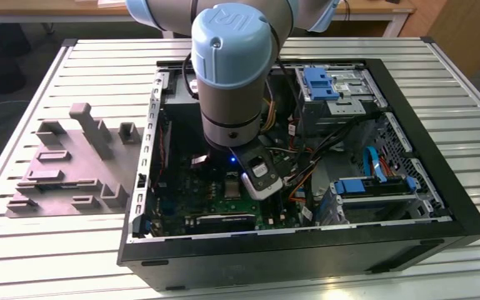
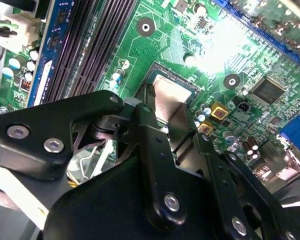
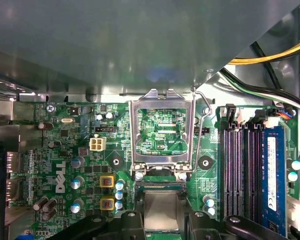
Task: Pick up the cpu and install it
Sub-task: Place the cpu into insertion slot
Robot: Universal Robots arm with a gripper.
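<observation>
Inside the case (image 1: 307, 265), low over the board (image 3: 65, 145), the gripper (image 3: 162, 222) holds the cpu (image 3: 162, 207); its jaws are narrowed onto two opposite edges of the chip, a finger (image 2: 147, 130) at each side; the cpu lies flat, silver top up, over the socket (image 3: 160, 187), just beside the raised frame (image 3: 136, 135); whether it is seated I cannot tell; memory slots (image 3: 240, 165) run alongside; a grey fixture (image 1: 65, 169) sits on the table (image 1: 474, 112) beside the case.

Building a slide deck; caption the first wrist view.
End effector at the cpu, beside the open socket frame on the green motherboard.
</observation>
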